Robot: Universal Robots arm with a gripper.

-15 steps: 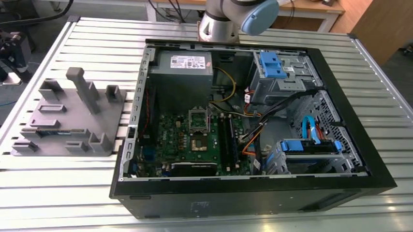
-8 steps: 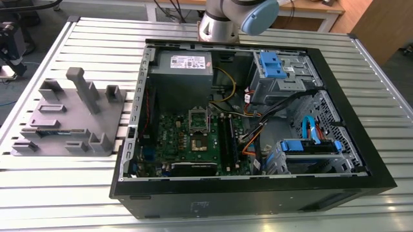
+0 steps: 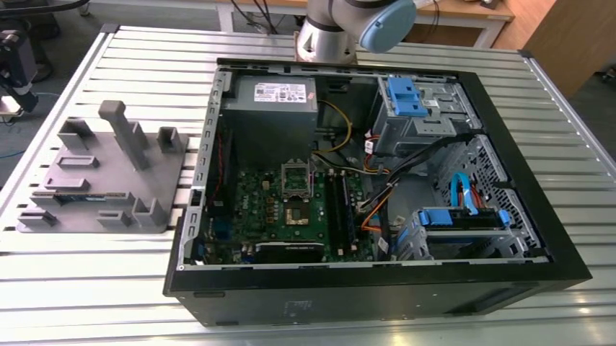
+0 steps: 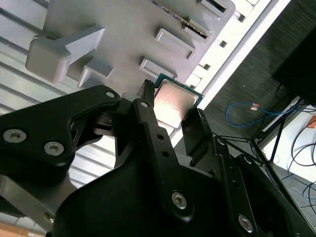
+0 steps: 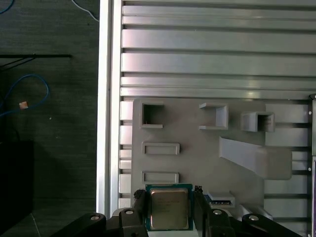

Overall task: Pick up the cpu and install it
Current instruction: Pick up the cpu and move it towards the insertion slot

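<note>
No readable text anywhere. White label (image 3: 279, 92) on the power supply (image 3: 273, 109), upper centre of the exterior view: print too small. Markings on the chip (image 5: 169, 208) in the first wrist view: illegible.

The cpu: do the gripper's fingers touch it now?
Touching. In the first wrist view the gripper has a finger against each side edge of the cpu, no gap.

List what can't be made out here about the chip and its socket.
Chip underside: faces away in both wrist views.
One chip edge: second wrist view, covered by a finger of the gripper.
Socket on the board: exterior view, too small to make out its pins.
Arm: exterior view, cut off by the top edge.
</note>
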